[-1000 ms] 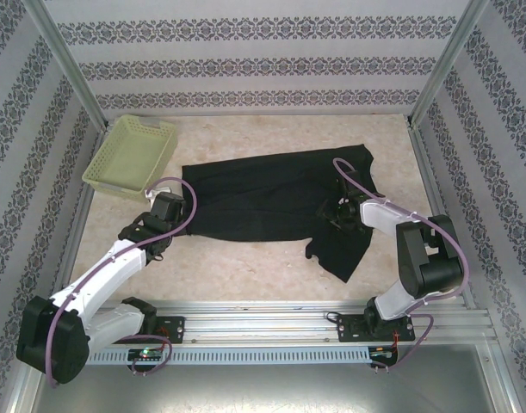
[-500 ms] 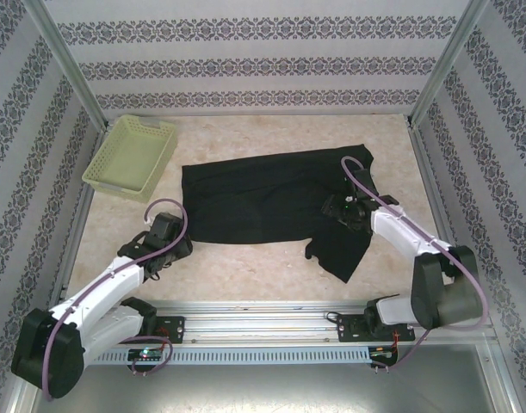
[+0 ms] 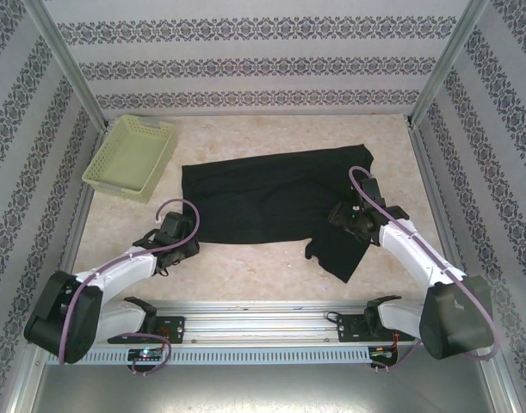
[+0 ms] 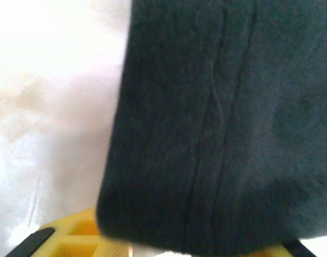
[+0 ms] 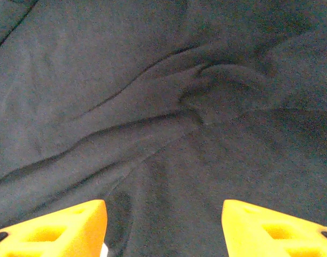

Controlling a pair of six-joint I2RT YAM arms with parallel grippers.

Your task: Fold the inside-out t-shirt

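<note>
In the right wrist view, two yellow fingers (image 5: 56, 227) of the right gripper (image 5: 163, 230) are seen spread well apart, with nothing pinched between them. Black cloth, gathered into soft creases, lies beyond them. Of the left gripper (image 3: 180, 237), two yellow fingers are made out at the bottom of the left wrist view. They are partly covered by a corner of the same cloth (two stitched lines run side by side along it). Whether that corner is pinched or merely draped over the fingers cannot be told.

One inside-out t-shirt (image 3: 254, 202) is laid on the table (image 3: 245, 275). It is spread mostly flat across the middle, with its long side running left to right. A narrower part of it is turned toward the near right. The left gripper is placed at the shirt's near-left corner. The right gripper is held over the right part of the shirt, just where the narrower part begins.

One pale yellow-green lattice basket (image 3: 129, 157) is set at the far left of the table. It is kept apart from the shirt, and its sides are askew to the table's edges.

Two white arms are counted, the left arm (image 3: 116, 271) and the right arm (image 3: 417, 254). Both are bent outward from their bases on the metal rail (image 3: 271, 314) at the near edge. The table is closed in on three sides by patterned walls (image 3: 245, 52).
</note>
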